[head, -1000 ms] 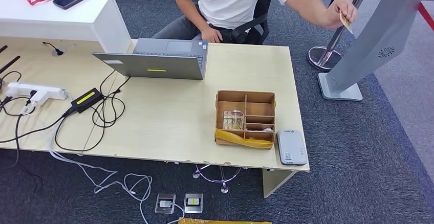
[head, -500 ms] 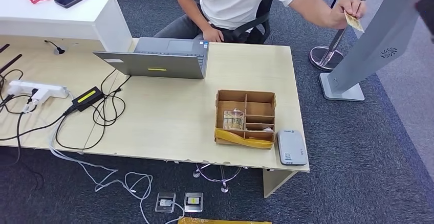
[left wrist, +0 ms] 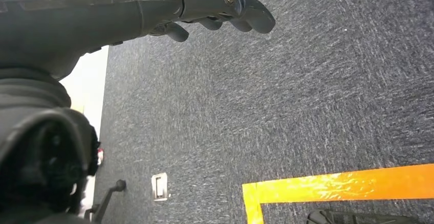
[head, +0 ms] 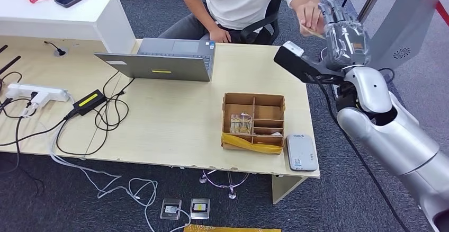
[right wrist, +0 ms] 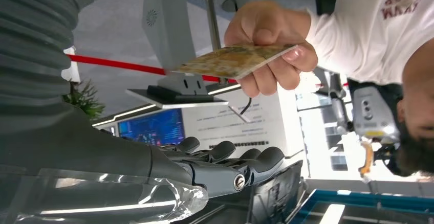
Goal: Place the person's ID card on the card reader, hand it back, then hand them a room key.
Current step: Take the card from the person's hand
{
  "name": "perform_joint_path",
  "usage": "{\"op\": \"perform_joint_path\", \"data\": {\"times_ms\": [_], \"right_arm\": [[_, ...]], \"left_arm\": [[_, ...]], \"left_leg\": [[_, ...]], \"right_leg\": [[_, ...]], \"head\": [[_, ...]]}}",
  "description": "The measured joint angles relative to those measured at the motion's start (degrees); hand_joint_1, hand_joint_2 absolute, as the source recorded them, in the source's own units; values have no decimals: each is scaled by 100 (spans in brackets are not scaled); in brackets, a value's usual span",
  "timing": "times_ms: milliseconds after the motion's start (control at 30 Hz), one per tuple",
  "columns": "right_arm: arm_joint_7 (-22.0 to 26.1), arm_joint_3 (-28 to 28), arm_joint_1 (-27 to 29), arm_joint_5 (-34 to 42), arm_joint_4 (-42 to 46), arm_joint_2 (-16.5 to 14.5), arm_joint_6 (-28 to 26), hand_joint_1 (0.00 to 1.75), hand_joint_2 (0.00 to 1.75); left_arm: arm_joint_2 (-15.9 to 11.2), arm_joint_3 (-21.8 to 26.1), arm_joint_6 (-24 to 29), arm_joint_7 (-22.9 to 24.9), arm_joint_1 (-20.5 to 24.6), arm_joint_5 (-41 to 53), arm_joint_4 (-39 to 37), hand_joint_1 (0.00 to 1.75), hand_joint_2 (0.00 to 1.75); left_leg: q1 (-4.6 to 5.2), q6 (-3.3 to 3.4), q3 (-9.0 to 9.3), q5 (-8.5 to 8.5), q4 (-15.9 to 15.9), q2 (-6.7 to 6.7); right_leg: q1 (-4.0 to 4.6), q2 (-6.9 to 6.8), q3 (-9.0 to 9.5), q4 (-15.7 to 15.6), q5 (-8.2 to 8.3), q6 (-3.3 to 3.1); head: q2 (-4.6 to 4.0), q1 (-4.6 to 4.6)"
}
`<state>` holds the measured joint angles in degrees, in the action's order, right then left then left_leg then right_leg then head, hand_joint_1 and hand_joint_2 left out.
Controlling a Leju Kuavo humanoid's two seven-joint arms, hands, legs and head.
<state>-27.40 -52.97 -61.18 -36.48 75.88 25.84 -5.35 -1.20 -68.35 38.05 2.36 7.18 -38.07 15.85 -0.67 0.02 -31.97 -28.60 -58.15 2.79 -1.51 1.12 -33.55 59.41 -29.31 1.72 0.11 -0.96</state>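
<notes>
ID card [right wrist: 233, 60] is pinched at a tilt in the person's hand [right wrist: 268, 40], past the desk's [head: 174, 121] far right corner, long axis reaching toward me. It lies just off my right hand [head: 345, 33], not touching. Right arm raised, palm open, fingers [right wrist: 225, 152] spread, holding nothing. Left hand [left wrist: 215, 9] hangs over carpet, fingers loose, empty. Card reader [head: 302, 152] waits at the near right corner.

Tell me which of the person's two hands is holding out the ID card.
The person's raised hand beside the robot's right hand pinches the ID card; their other hand rests behind the laptop.
</notes>
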Motion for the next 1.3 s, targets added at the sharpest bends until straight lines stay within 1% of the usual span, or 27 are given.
{"op": "perform_joint_path", "data": {"times_ms": [133, 300, 600, 733, 1033, 1300], "right_arm": [[69, -273, 15, 61, -158, -179, -54, 0, 175], [133, -527, 26, 79, -345, -331, -124, 0, 175], [157, -783, 50, 67, -527, -446, -177, 0, 175], [167, -852, 49, 57, -594, -472, -180, 175, 175], [284, -926, 49, 89, -716, -511, -307, 175, 175], [322, -938, 46, 87, -810, -580, -313, 175, 175]], "left_arm": [[-8, 2, 2, 0, -16, -46, 0, 0, 0], [-17, 2, 2, -1, -30, -92, 0, 0, 0], [-30, 2, 2, 11, -49, -148, 0, 0, 0], [-35, 2, 2, 11, -51, -151, 0, 0, 0], [-38, 2, 16, 11, -53, -156, 0, 0, 0], [-40, 2, 24, 11, -56, -199, 0, 0, 0]], "left_leg": [[1, 0, 3, 0, -1, 0], [0, -3, 6, 2, -1, -2], [0, -5, 8, 3, -1, -5], [0, -5, 8, 3, -1, -7], [0, -6, 9, 4, -1, -12], [0, -6, 11, 4, -1, -21]], "right_leg": [[0, 0, 0, -1, 1, -1], [0, 1, 1, -1, 4, -7], [1, 3, 0, -1, 9, -13], [1, 3, 0, -1, 9, -14], [1, 11, 0, -1, 10, -15], [1, 18, 0, -1, 10, -15]], "head": [[0, -1], [0, -1], [0, -1], [0, -1], [0, -1], [0, -2]]}}
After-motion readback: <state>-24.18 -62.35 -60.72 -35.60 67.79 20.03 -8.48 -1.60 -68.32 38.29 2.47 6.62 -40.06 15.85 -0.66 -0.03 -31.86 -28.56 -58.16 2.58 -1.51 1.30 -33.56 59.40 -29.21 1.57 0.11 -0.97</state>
